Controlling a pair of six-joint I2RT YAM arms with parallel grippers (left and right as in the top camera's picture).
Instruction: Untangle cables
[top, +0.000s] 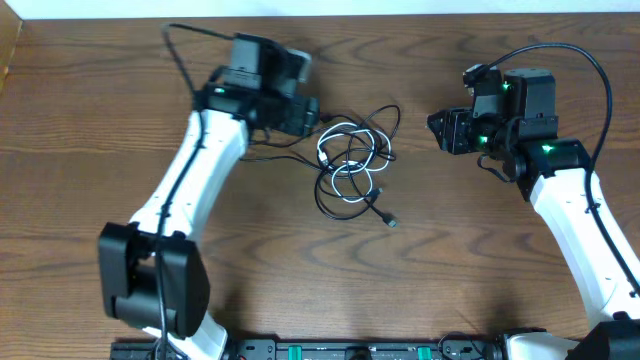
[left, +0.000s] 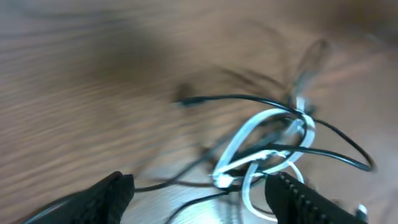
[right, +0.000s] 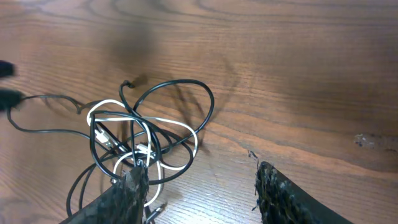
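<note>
The black cable (top: 385, 118) and the white cable (top: 347, 190) lie tangled together in loops at the middle of the table. My left gripper (top: 318, 117) is at the tangle's left edge. It is open in the left wrist view (left: 199, 194), with the white cable (left: 261, 124) and black cable (left: 339, 154) just ahead of and between its fingers, nothing gripped. My right gripper (top: 436, 129) hovers to the right of the tangle. It is open and empty (right: 199, 186), its fingers clear of the black (right: 208, 99) and white (right: 115, 103) loops.
A black plug end (top: 391, 221) sticks out at the tangle's lower right. Thick black arm wires (top: 590, 60) arc above the left arm (top: 180, 45) and the right arm. The wooden table (top: 80, 150) extends on all sides.
</note>
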